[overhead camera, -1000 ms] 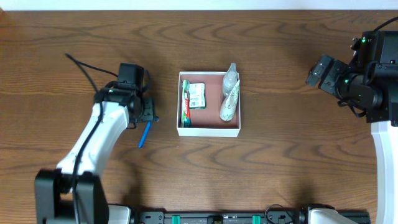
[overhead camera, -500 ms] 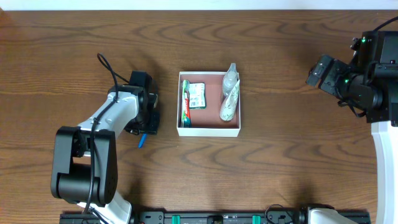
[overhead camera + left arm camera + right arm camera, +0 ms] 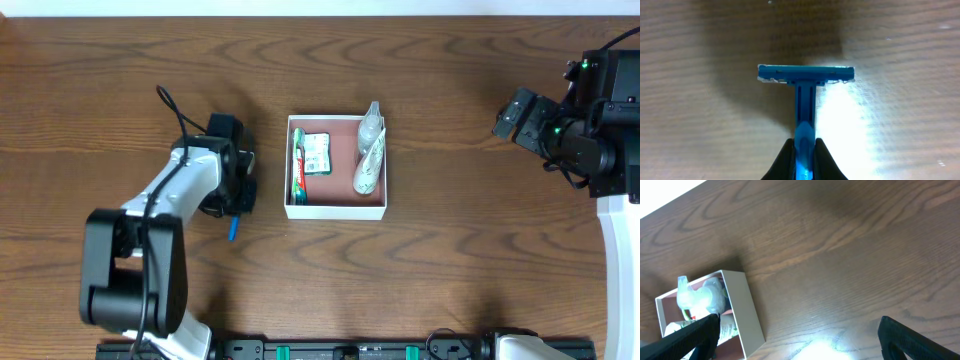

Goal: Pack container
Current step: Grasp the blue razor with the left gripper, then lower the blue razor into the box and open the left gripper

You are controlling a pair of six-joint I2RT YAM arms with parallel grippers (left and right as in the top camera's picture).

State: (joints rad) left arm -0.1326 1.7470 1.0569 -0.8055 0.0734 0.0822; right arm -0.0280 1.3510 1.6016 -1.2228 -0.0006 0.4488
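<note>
The left tool [image 3: 804, 147] is clenched on the handle of the blue razor [image 3: 805, 90], long axis near-far. The container [image 3: 335, 211] sits just right of it on the table [image 3: 450, 280]; the right tool [image 3: 805, 345], released, is well apart.

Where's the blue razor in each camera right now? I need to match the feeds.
Overhead: the razor shows left of the container, poking out below the left gripper.
Left wrist: razor centre frame, head up, handle pinched in the left gripper.
Right wrist: not in it.
Shared landmark: the container, lower left in the right wrist view, centre in overhead.
</note>
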